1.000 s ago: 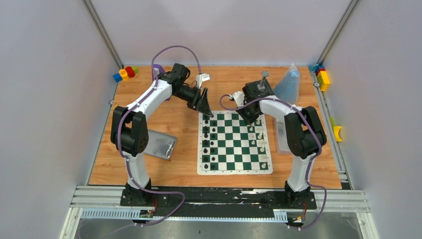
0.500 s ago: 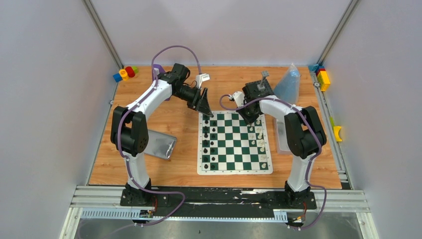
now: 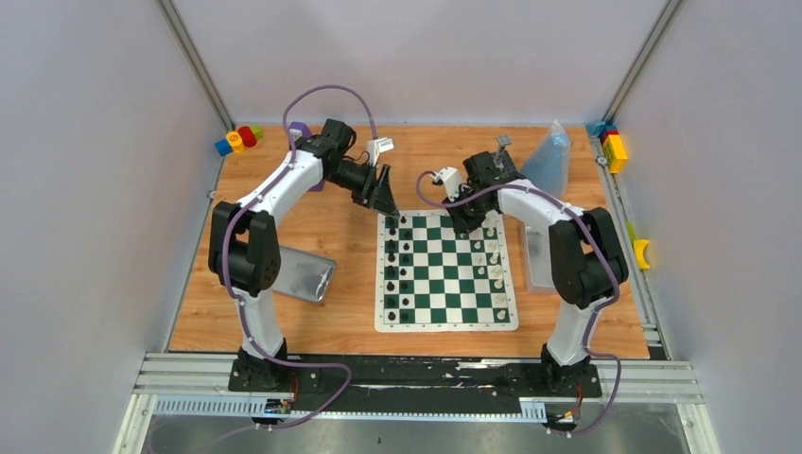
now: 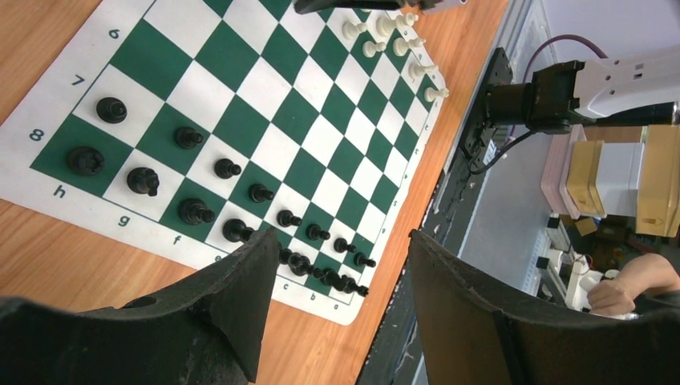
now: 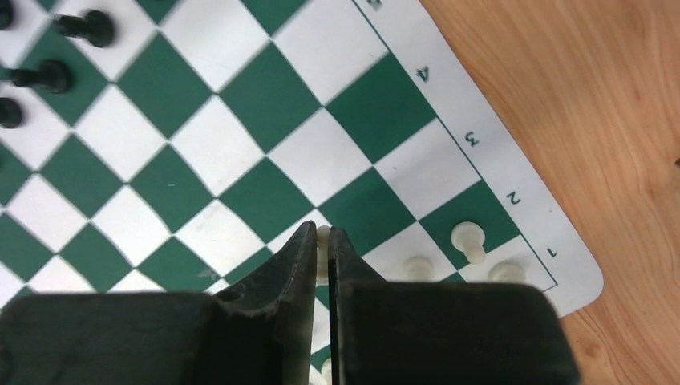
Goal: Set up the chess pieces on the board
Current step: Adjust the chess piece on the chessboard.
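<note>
Left gripper (image 3: 388, 208) is hanging at 11 o'clock, jaws spread; right gripper (image 3: 478, 227) is pinching tight at 1 o'clock.

Toy blocks (image 3: 237, 139) far-L corner, more blocks (image 3: 610, 144) far-R, silver tin (image 3: 307, 276) L side, clear bag (image 3: 550, 156) far-R.

Black pieces (image 4: 196, 212) and white pieces (image 5: 469, 239) line opposite edges of the checkered board (image 4: 271, 152).
</note>
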Tool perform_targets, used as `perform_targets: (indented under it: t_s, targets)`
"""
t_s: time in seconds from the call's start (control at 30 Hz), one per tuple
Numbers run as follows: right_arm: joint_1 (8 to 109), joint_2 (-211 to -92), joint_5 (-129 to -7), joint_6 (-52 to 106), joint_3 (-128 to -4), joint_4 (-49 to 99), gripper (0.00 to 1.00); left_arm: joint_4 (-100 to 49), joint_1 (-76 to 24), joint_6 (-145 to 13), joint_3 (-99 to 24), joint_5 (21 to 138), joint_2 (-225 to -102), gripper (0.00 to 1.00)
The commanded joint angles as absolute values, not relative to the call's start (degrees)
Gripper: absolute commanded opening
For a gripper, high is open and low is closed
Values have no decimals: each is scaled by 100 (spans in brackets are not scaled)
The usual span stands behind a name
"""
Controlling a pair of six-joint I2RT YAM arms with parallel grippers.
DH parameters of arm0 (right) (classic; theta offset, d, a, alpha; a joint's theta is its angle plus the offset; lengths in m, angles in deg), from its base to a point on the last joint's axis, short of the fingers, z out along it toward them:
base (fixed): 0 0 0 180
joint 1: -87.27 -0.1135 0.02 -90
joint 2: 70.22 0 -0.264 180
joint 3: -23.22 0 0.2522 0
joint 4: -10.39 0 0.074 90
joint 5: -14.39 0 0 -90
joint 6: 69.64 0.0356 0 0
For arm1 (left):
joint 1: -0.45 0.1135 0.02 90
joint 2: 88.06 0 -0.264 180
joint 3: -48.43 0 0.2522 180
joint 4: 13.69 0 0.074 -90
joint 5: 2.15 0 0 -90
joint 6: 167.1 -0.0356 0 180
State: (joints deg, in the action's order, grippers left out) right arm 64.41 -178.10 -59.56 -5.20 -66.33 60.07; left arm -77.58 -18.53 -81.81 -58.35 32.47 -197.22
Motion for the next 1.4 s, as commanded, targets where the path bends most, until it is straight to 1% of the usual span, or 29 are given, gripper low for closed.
perform_targets:
  t_s: [0.0, 0.2, 0.33, 0.43, 0.53, 0.63, 0.87, 0.93, 1.03, 1.27, 1.37]
  targets:
    - [6406, -16987, -4826, -496, -6387, 5478, 0, -7809, -1766, -8461, -5962, 3204, -19592, 69]
    - [6402, -16000, -3417, -757, -5278, 4296, 0, -8494, -1640, -9376, -6396, 3375, -19769, 69]
    - [6405, -15278, -2511, -839, -3942, 2845, 0, -8833, -1541, -9912, -6494, 3552, -19870, 68]
    - [6366, -14957, -1975, -445, -3005, 1412, 0, -8835, -1441, -9968, -6458, 3649, -19888, 68]
    - [6186, -14830, -1923, 76, -2130, -29, 0, -8742, -1397, -9880, -6399, 3724, -19870, 68]
    - [6051, -14904, -1942, 686, -1507, -1361, 0, -8694, -1388, -9882, -6326, 3954, -19808, 68]
    - [5731, -15630, -2287, 1553, -805, -3912, 1, -8555, -1388, -9955, -5934, 4341, -19567, 68]
    - [5580, -15754, -2538, 1525, -803, -4032, 1, -8487, -1388, -9941, -5833, 4360, -19520, 68]
    - [5414, -15972, -2780, 1499, -967, -3821, 6, -8461, -1390, -9922, -5798, 4342, -19512, 68]
    - [5308, -16237, -3531, 1817, -1170, -3532, 9, -8364, -1388, -9875, -5773, 4265, -19502, 68]
    - [5293, -16392, -3661, 1999, -1241, -3498, 9, -8355, -1388, -9859, -5796, 4242, -19523, 68]
